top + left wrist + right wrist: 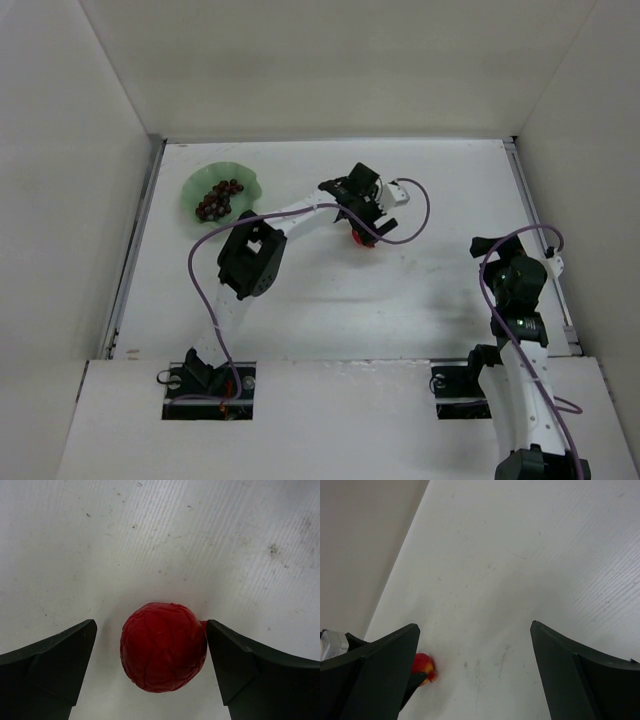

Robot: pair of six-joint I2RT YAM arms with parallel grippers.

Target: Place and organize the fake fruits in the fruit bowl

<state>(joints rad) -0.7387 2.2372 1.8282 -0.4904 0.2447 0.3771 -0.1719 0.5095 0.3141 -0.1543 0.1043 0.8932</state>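
The small red round fruit (163,647) lies on the white table between the fingers of my left gripper (150,630). The right finger (235,660) touches it and the left finger stands a little apart, so the gripper is open around it. In the top view the fruit (362,241) sits mid-table under the left gripper (360,230). The dark red-purple grapes (218,198) lie in the mint-green bowl (190,188) at the far left. My right gripper (474,627) is open and empty, off to the right (492,248); its view shows the fruit (422,665) far off.
White walls enclose the table on the left, back and right. A purple cable (200,250) loops from the left arm over the table near the bowl. The left arm's elbow (250,262) hangs in front of the bowl.
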